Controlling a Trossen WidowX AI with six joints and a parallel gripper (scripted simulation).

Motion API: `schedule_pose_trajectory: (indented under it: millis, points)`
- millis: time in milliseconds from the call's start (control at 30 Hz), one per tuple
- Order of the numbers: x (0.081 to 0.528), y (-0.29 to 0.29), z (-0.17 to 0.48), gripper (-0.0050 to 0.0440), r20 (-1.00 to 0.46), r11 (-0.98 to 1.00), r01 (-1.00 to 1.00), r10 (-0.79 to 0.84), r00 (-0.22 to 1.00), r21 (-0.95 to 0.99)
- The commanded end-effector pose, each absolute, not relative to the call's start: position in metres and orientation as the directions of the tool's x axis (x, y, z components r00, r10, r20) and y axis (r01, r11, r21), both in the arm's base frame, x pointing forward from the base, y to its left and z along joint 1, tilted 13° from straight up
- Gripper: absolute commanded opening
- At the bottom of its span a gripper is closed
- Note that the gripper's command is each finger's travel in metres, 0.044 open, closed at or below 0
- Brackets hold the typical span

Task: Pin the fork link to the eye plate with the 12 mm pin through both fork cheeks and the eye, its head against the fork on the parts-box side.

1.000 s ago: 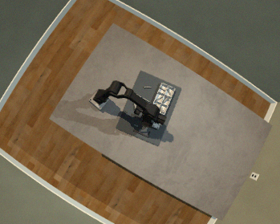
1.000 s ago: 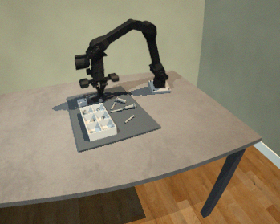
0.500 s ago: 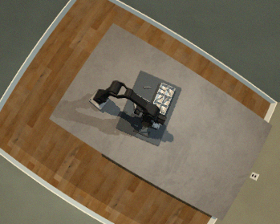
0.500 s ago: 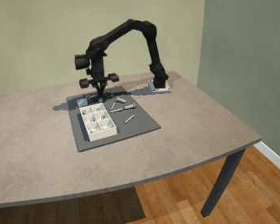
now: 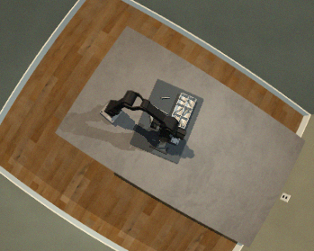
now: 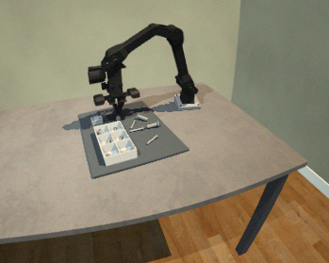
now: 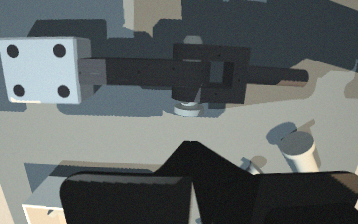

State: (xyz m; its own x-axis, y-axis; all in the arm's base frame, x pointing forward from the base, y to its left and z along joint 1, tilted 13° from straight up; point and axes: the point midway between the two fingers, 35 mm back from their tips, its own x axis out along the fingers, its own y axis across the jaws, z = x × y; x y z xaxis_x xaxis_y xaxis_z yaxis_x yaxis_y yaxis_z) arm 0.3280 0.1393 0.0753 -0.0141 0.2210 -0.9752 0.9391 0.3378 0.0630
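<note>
Hand (image 7: 192, 187) is fully closed on nothing; nudging the pin (image 7: 190, 107) now could shove it back out of the fork link (image 7: 215, 74).

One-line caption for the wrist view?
Closed, empty end effector hovers beside the dark fork link, a pin seated through it, joined to the light mounting block.

Grey table (image 6: 253, 138) with rounded edge and dark leg (image 6: 259, 215), wood plank floor (image 5: 48, 73), pale green wall (image 6: 59, 29), darker grey-green wall (image 6: 290, 53), white skirting (image 6: 319, 180), wall socket (image 5: 284, 197), soft light
</note>
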Motion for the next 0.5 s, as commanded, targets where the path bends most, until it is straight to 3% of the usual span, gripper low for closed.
schedule_pose_trajectory:
  millis: [0,467]
  points:
    - [0.327,0.14,0.071,-0.005,-0.975,0.337,0.94,0.22,-0.015,0.061]
    - [0.326,0.144,0.056,-0.005,-0.976,0.337,0.94,0.219,-0.015,0.061]
